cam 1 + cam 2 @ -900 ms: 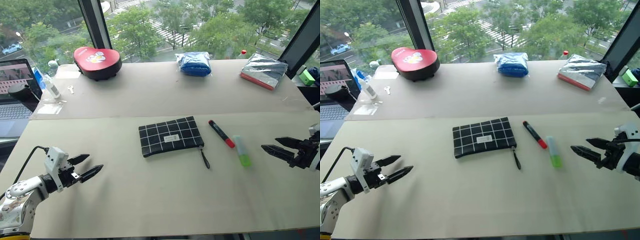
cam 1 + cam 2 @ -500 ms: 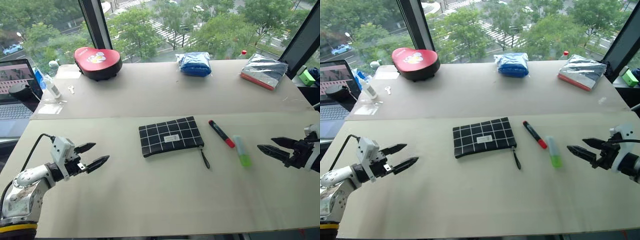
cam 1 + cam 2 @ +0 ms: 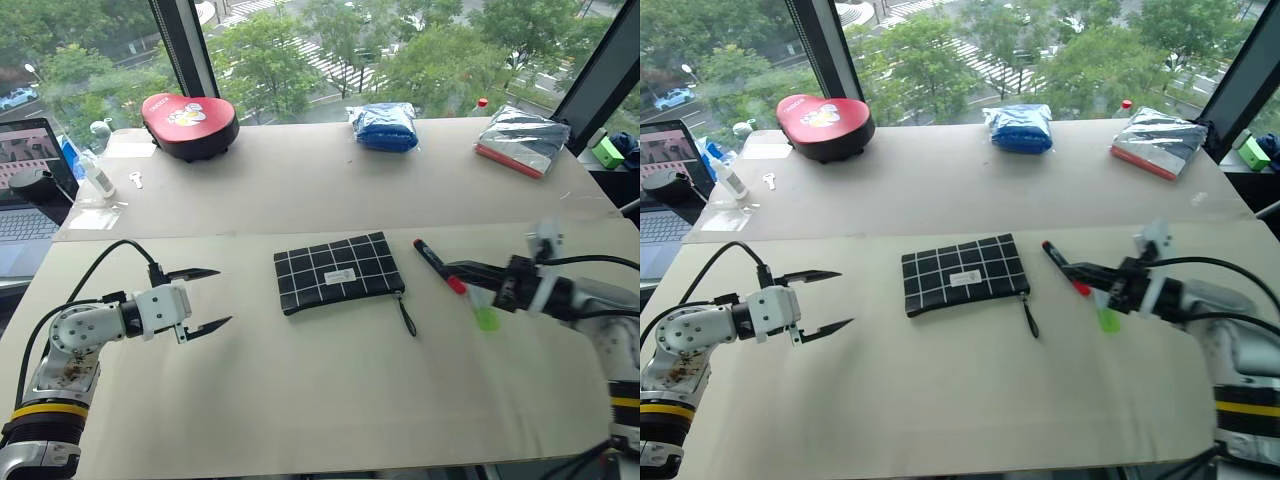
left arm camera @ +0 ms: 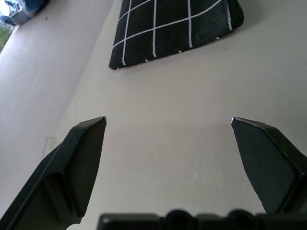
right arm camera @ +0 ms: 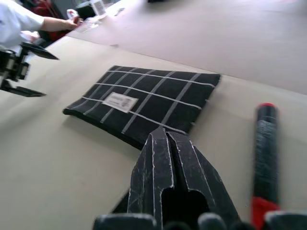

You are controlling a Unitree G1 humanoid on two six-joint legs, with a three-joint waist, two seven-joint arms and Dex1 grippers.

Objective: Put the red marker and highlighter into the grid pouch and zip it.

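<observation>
1. The left gripper (image 3: 200, 299) has come inward across the near half of the table (image 3: 330, 400) since a moment ago, and now hovers beside the short end of the grid pouch (image 3: 339, 271) that is away from the zip pull, with bare table between them. Its jaws stand wide apart and empty.
2. The right gripper (image 3: 458, 268) has swung in from the table's right edge; its fingers, spread a moment ago, are now pressed together on nothing, tips over the lower red end of the red marker (image 3: 440, 266) and above the highlighter (image 3: 484, 307). I cannot tell whether they touch either pen.
3. For the task, this reads as the approach stage: both pens still lie on the table, the pouch looks zipped and flat, nothing is grasped. The right fingers would have to open before taking a pen.
4. The pouch lies mid-table, its long axis across the table, slightly tilted; its pull strap (image 3: 409, 317) trails from the right end toward the near edge.
5. The marker lies just right of the pouch, apart from it, long axis diagonal, one red end toward the windows, the other toward the highlighter.
6. The highlighter lies right of the marker, long axis roughly near-to-far, green end nearest.
7. Farther back, the red heart-shaped case (image 3: 190, 113) is untouched.
</observation>
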